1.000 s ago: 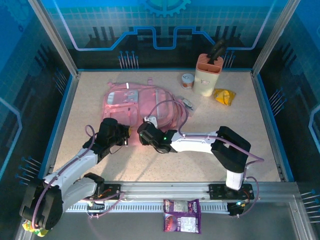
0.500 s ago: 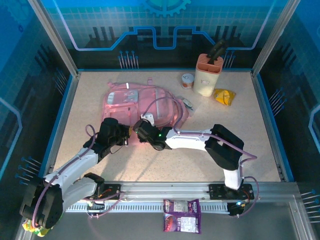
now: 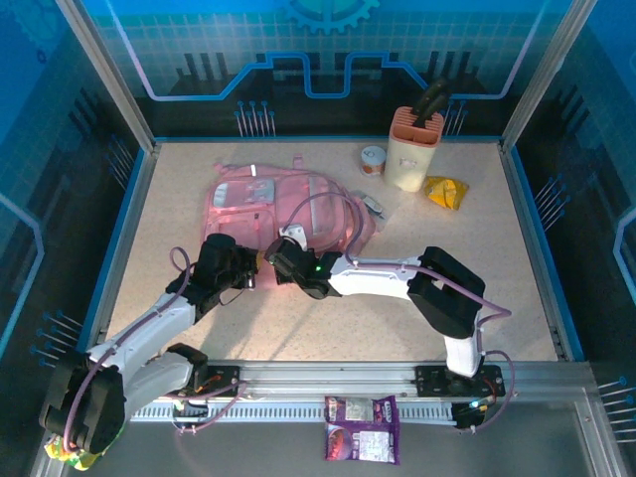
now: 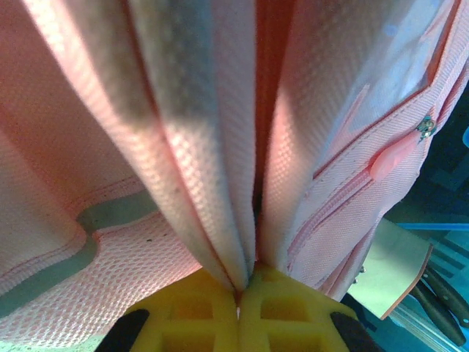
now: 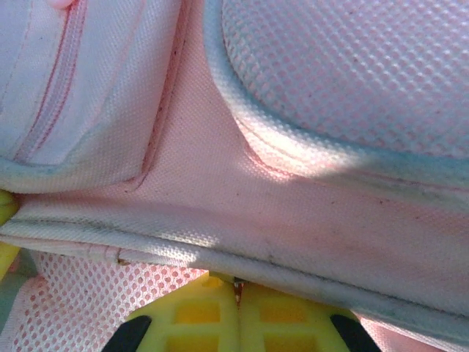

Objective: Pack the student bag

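The student bag (image 3: 266,202), a soft pink backpack with a clear window panel, lies flat at the table's middle left. My left gripper (image 3: 249,272) sits at its near edge, and in the left wrist view its yellow fingers (image 4: 245,282) are shut on a pinched fold of the pink fabric (image 4: 220,169). Just to the right, my right gripper (image 3: 280,255) is at the same near edge. In the right wrist view its yellow fingers (image 5: 236,287) are closed together under the bag's white trim (image 5: 220,249), with a sliver of the bag's edge between the tips.
At the back right stand a beige and orange holder (image 3: 412,149) with black handles, a small can (image 3: 373,160) and a yellow packet (image 3: 446,191). A small clear-wrapped item (image 3: 375,206) lies by the bag's right side. A purple packet (image 3: 362,440) rests beyond the front rail.
My right gripper has closed its jaws at the bag's near edge. The left gripper has kept its hold and place.
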`<state>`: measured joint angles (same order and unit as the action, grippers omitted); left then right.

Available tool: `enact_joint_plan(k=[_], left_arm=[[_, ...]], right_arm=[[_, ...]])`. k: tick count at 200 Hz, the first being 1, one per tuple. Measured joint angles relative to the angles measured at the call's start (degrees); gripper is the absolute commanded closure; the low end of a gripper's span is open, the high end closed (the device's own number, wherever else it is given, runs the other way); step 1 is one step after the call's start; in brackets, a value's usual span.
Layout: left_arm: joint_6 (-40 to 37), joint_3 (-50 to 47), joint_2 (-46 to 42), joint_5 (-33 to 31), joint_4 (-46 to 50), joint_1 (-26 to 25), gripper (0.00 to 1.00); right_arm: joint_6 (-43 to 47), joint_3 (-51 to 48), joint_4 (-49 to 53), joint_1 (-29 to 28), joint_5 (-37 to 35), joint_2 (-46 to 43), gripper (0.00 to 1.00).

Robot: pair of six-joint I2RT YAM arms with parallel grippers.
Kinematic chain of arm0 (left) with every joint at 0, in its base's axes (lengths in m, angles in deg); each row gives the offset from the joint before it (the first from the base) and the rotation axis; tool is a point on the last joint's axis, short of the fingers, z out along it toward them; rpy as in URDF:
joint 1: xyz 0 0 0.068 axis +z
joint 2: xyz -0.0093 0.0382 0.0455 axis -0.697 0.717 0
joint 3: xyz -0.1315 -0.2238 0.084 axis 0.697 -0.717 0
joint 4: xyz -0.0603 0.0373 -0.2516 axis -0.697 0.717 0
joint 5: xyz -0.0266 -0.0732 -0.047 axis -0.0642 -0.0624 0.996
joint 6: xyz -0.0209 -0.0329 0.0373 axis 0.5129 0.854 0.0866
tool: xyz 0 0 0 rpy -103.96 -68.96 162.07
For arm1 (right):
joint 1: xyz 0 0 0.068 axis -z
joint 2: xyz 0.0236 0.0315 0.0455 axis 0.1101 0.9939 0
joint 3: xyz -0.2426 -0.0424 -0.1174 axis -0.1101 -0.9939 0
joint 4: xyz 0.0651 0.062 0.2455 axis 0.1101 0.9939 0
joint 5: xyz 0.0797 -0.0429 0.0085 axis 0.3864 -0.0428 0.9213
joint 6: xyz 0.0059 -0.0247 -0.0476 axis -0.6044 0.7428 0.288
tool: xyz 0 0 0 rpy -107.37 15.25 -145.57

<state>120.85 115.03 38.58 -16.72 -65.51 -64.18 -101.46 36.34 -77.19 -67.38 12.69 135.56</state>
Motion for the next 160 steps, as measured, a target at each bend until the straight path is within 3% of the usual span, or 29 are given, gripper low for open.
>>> enact_joint_plan(k=[105, 160], left_arm=[[0.0, 0.0, -1.6, -0.7, 1.0, 0.0, 1.00], [0.0, 0.0, -2.1, -0.9, 1.5, 0.0, 1.00]], right_arm=[[0.5, -2.4, 5.5, 2.4, 7.4, -6.0, 1.00], [5.6, -5.6, 5.4, 4.8, 8.0, -7.5, 1.00]])
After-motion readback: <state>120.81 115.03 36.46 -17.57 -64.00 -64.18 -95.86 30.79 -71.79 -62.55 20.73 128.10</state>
